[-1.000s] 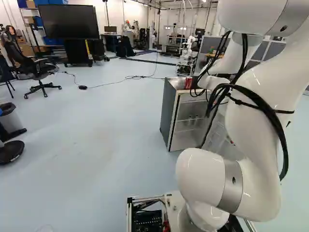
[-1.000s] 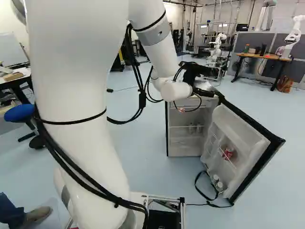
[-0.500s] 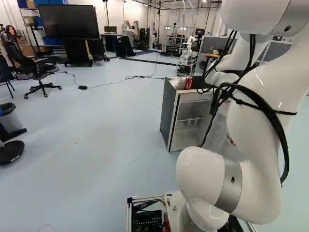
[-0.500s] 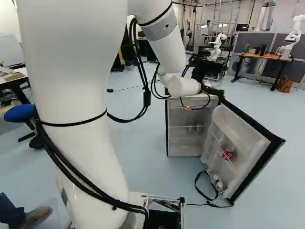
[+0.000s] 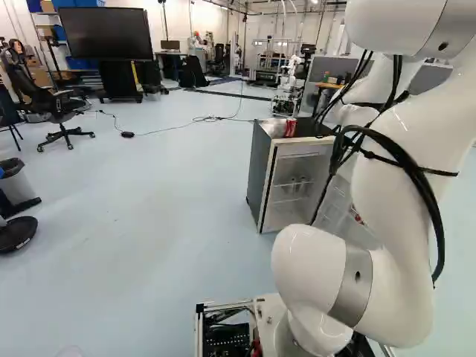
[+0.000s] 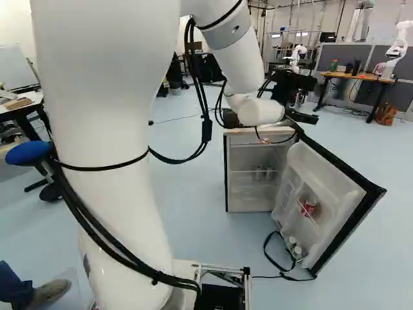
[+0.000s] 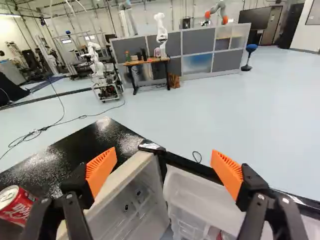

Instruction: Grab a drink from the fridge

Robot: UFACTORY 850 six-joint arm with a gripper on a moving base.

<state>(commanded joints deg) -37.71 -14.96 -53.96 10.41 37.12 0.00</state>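
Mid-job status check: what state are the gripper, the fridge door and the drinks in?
Gripper: open, empty.
Fridge door: open.
Top can: upright on the fridge, not gripped.
Door can: stowed.
Inside bottles: upright.
Door bottles: stowed low.

Two black fingers stand wide apart, their ribbed orange pads (image 7: pixel 101 170) facing each other. Ahead, between them, is the hinge corner of the black fridge top (image 7: pixel 72 150); the open fridge door (image 7: pixel 192 192) swings out from it, white lining facing sideways. A red soda can (image 7: pixel 19 206) stands upright on the fridge top, well apart from that corner. Below the front edge, two small objects (image 7: pixel 132 199) sit inside the fridge. Beyond, a wooden table (image 7: pixel 142 62) stands before grey partitions (image 7: pixel 196 42), another robot (image 7: pixel 95 67) near it.
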